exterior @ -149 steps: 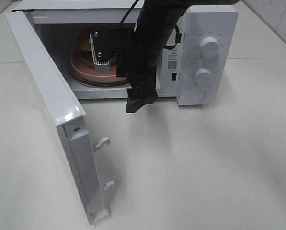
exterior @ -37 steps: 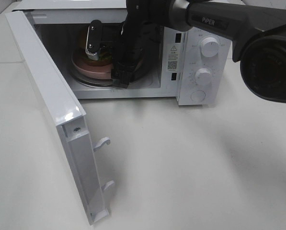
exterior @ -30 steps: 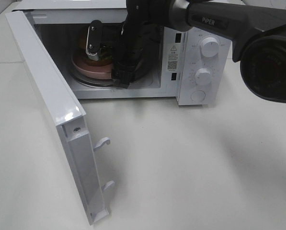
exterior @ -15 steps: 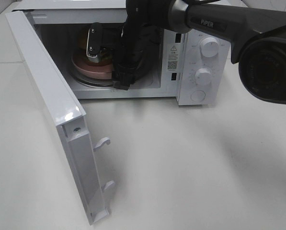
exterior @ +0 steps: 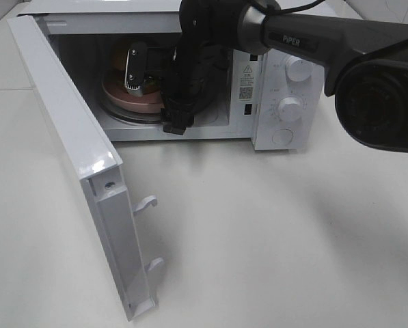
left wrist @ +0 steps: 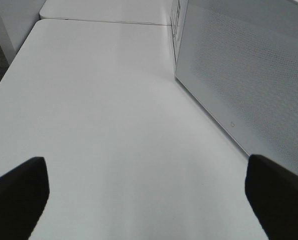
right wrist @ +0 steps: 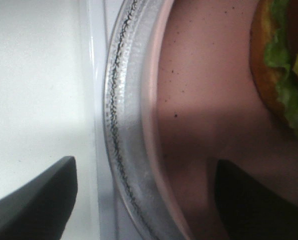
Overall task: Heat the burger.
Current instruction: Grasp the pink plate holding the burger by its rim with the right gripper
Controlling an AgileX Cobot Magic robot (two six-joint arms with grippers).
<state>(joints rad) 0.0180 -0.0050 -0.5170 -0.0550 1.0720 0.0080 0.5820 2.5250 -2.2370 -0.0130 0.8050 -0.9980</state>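
Right gripper (right wrist: pixel 145 170): jaws wide apart, holding nothing, straddling the rim of the pink plate (right wrist: pixel 203 75) on the glass turntable (right wrist: pixel 124 125). The burger (right wrist: pixel 278 60) sits on that plate inside the microwave (exterior: pixel 299 130). Judgement: withdraw straight out, lifting clear of the rim, before swinging the door (exterior: pixel 67 130) shut.

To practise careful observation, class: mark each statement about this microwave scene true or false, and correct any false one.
1. The microwave door stands open. True.
2. The burger lies on the table outside the microwave. False: it sits on the pink plate inside.
3. The right end effector is shut on the burger. False: it is open and not touching the burger.
4. The left end effector is open, above the table. True.
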